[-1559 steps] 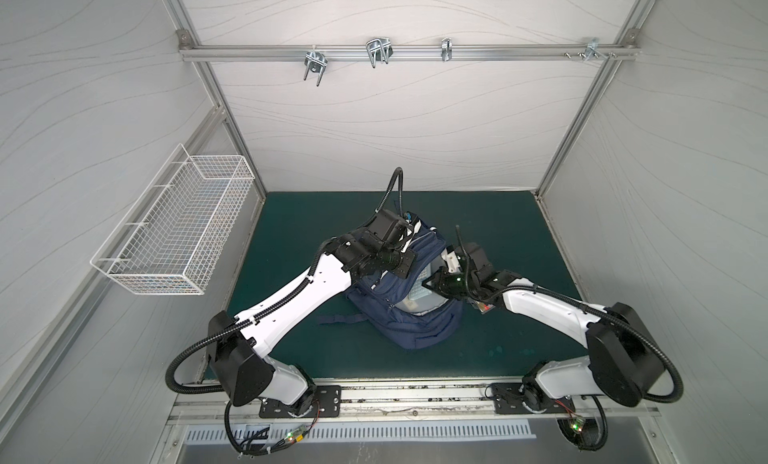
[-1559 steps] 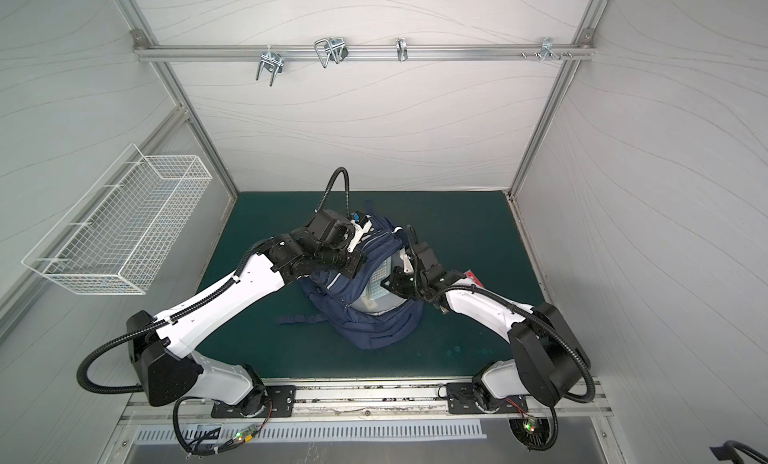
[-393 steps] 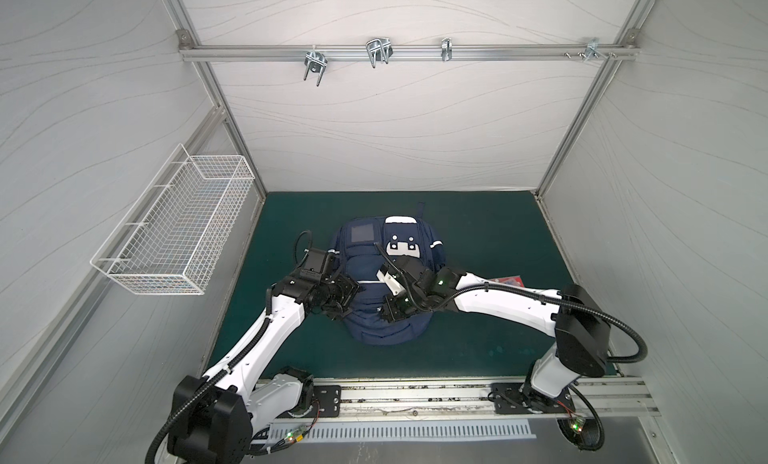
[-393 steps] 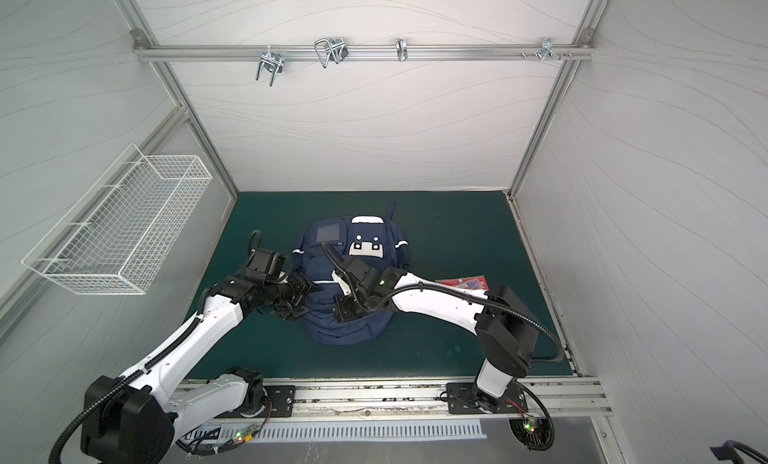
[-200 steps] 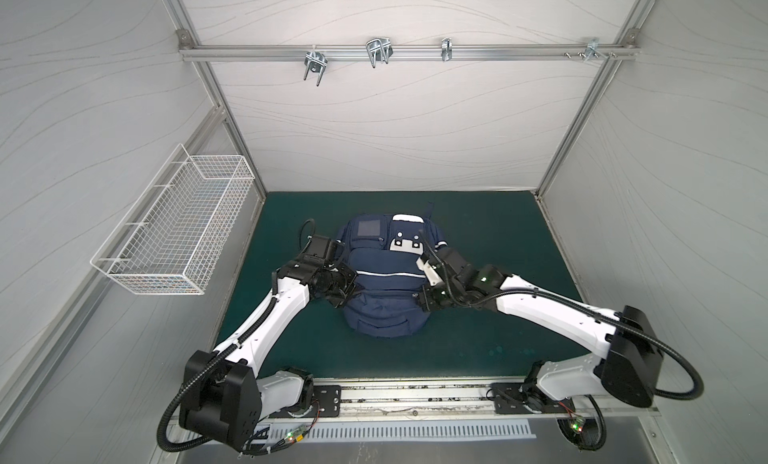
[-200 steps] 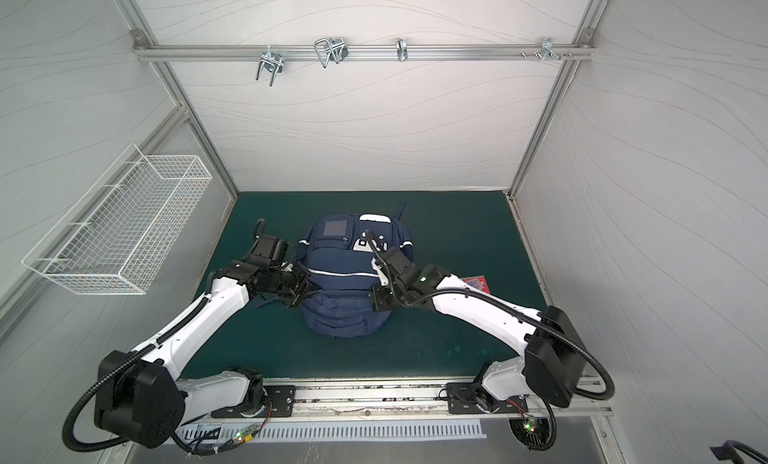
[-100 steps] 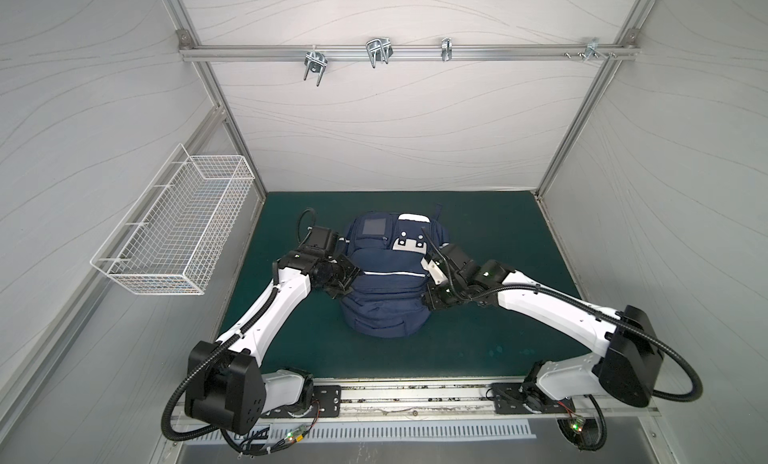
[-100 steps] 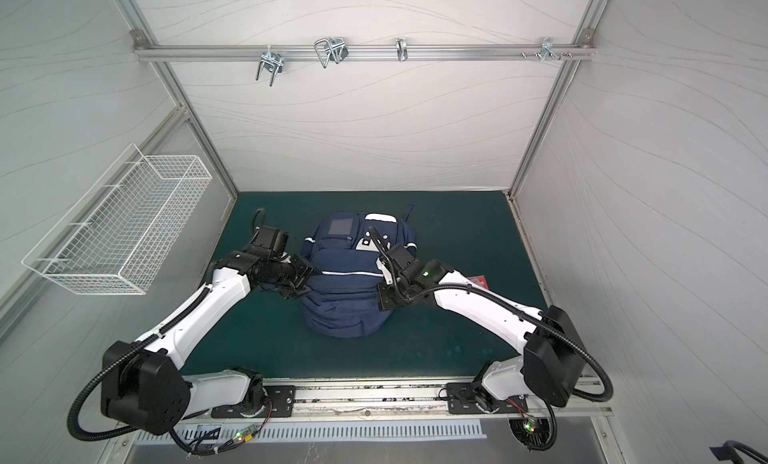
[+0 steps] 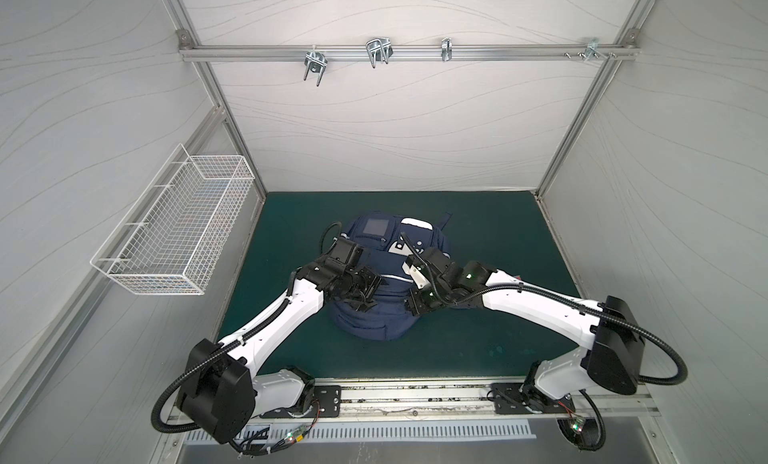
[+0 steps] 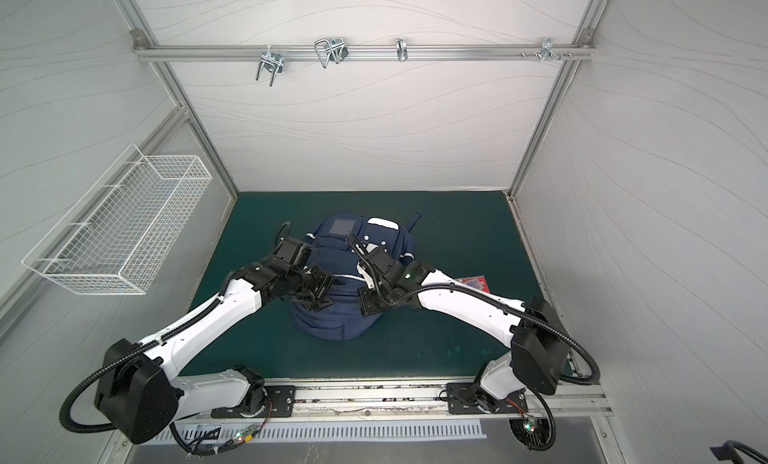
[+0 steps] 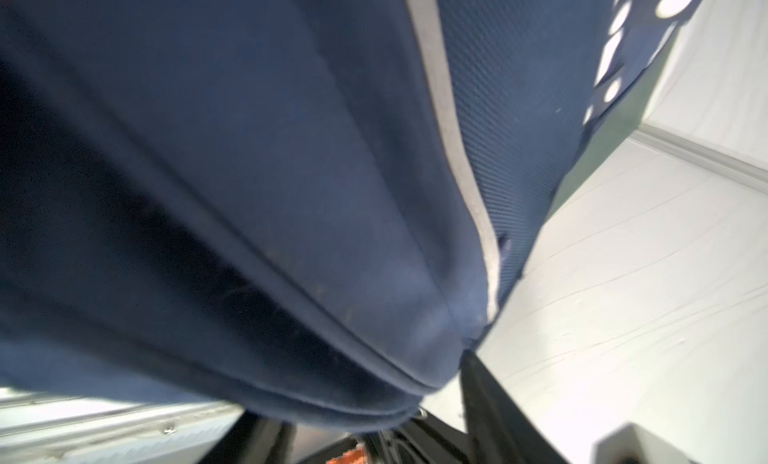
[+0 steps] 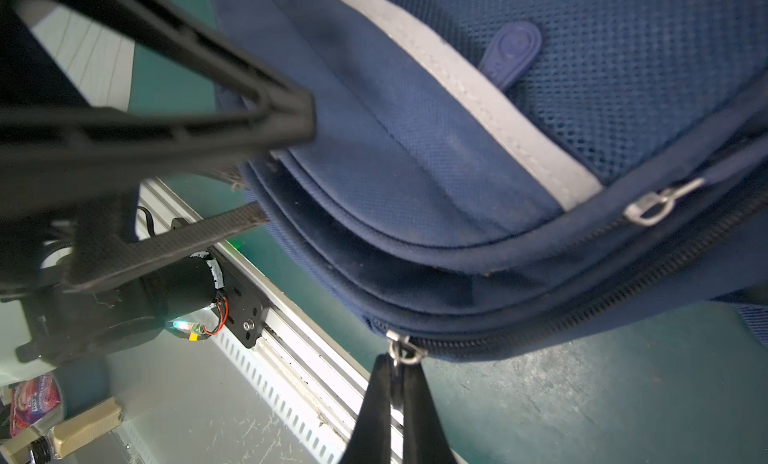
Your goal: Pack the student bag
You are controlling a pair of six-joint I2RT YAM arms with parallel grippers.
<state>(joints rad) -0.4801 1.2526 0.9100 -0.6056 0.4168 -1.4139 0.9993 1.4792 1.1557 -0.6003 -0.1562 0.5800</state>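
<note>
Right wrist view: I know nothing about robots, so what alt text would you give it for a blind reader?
The right tool, shut, pinches a metal zipper pull on the navy student bag, seen close up. The bag's grey stripe and a second zipper pull are in view, with the green mat beyond.

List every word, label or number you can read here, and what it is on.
Nothing reads clearly.
Red packet: print blurred, unreadable.
Rubber zip tab on the backpack: raised mark, too faint to read.
</note>
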